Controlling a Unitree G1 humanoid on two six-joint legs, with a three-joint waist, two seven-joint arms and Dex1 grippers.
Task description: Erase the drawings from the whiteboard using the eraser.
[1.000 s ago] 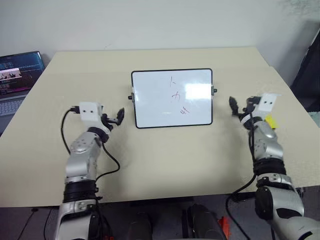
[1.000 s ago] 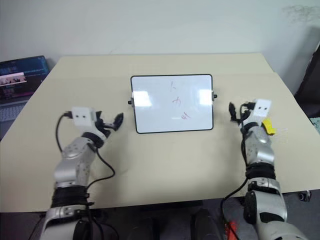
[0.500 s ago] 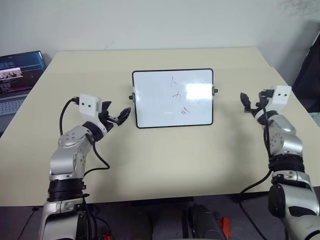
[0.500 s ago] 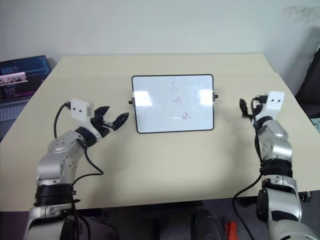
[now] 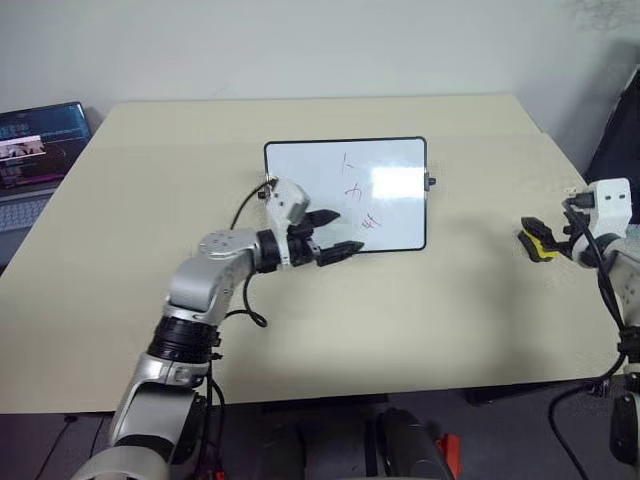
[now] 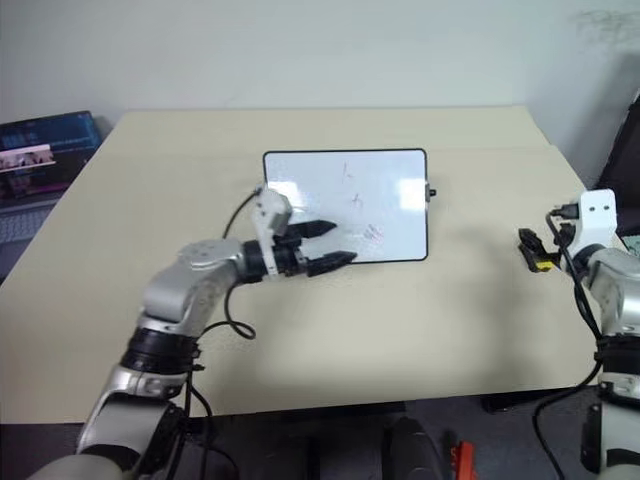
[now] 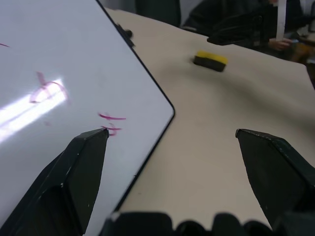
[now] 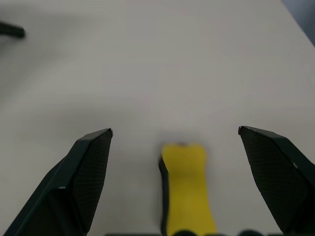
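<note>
Beige table (image 5: 420,310), eraser (image 8: 184,187) lying flat between the wide-open right gripper (image 8: 182,142) jaws, untouched.
Its long axis runs along that gripper's pointing line. Left gripper (image 5: 338,232), empty and spread wide, reaches level over the whiteboard (image 5: 300,170) lower edge, one fingertip above the drawings (image 7: 112,123).

Beige table (image 5: 400,330), plain white wall (image 5: 300,45), laptop (image 5: 35,150) at left edge

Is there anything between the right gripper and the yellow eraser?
Nothing visible. The eraser lies on the bare table directly between the open fingers of the right gripper, which is not closed on it yet.
</note>
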